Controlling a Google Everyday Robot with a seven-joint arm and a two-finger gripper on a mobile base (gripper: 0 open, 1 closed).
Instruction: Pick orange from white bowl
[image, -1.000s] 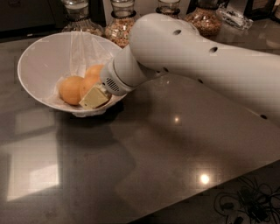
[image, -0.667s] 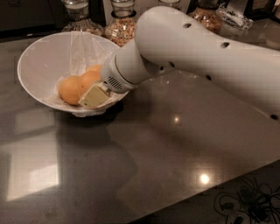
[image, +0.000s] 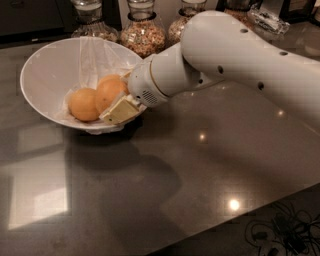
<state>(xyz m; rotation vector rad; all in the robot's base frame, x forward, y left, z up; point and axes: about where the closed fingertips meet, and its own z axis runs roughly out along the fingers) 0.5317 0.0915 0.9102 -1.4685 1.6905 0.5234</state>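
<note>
My hand (image: 120, 111) is down inside the white bowl (image: 45, 65), close to the rim on the side nearest my arm (image: 240, 55). The orange (image: 111, 92) I want is right up against the hand, just past it and a bit higher. The hand is shut, but I cannot tell if it is holding the fruit.

What could go wrong? If I lift and the hand is not snug on the orange, I think it may slip, drop back in the bowl or bounce out onto the tabletop (image: 200, 190). The other orange (image: 83, 104) touches the first one, on the side away from the hand, so a push could knock it around. The rim is very near the hand. If I pull sideways and not up, I might hook the rim and tip or drag the bowl. A thin see-through sheet (image: 92, 55) lines the bowl past the oranges, and it could snag and come along too.

Past the bowl stand glass jars (image: 144, 32) full of grains. They are near the arm, so a big swing could bump them. Some wires (image: 280, 232) lie well away, off the tabletop.
</note>
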